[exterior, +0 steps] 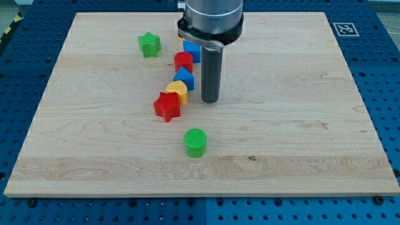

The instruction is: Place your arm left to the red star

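The red star (pixel 167 106) lies left of the board's middle. My tip (pixel 209 100) rests on the board to the star's right, a short way off, just right of the yellow block (pixel 178 90). The rod rises from the tip to the arm at the view's top. Above the star a line of blocks runs up the board: the yellow block touching the star, a blue block (pixel 185 78), a red cylinder (pixel 183 61) and a blue block (pixel 192 50) partly hidden by the arm.
A green star (pixel 149 44) sits at the upper left. A green cylinder (pixel 195 142) stands below the red star. The wooden board (pixel 312 125) lies on a blue perforated table, with a marker tag (pixel 345 29) at the top right.
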Motion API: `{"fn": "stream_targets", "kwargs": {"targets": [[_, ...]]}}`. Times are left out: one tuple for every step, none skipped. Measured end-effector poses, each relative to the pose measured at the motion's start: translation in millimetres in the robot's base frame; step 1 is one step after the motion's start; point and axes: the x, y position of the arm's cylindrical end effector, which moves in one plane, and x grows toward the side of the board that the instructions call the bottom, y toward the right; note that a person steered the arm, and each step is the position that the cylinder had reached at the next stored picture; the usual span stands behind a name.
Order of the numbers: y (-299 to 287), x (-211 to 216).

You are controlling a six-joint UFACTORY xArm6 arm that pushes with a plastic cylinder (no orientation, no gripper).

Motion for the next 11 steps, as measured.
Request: {"fn": "stream_targets", "kwargs": {"targets": [[0,14],[0,14],[-4,21],[-17,23],[-37,42],[-52,51],[-69,66],[-83,77],[-102,77],[-121,74],[-128,61]]}}
